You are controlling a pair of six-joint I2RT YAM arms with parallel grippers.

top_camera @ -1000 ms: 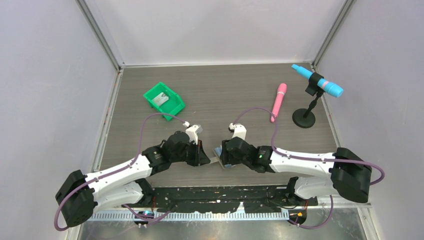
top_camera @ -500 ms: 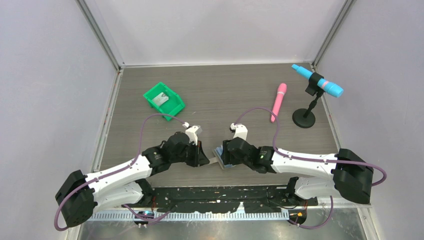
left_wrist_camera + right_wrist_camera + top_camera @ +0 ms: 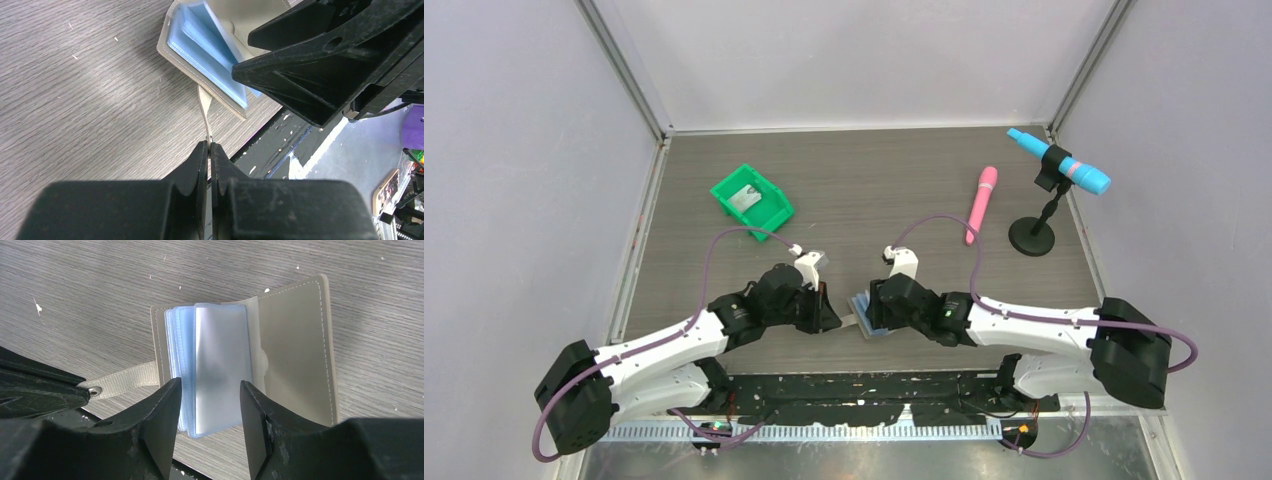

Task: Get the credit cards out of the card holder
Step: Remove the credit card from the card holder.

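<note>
Right, the card holder [image 3: 295,340] lies splayed open on the bench [image 3: 100,285] directly under the right hand [image 3: 210,390], its pale cover flat and a fan of blue-tinted clear sleeves [image 3: 180,355] standing up from the spine. That hand's jaws stand half apart, one finger on each side of the fan; whether the pads actually bear on the plastic I cannot tell. Opposite, the left hand [image 3: 209,147] is clamped tight on the grey tab [image 3: 204,105] that sticks out of the cover's edge, so the holder sits just ahead of its fingertips, pinned by that strap. The credit cards are not out yet: the front leaf [image 3: 220,370] between the right fingers shows a pale grey-white face, and it could be a card or only its pocket, too hazy to call. Handling-wise, I'd judge this a light, floppy thing. The sleeves look thin, slick and bendy, likely to fold or slide away under a squeeze, while a card inside should be stiff but slippery. The sensible hold is a card's free edge, away from the spine, pinched flat across its faces, with the tab grip taking the pull so the holder doesn't lift.
</note>
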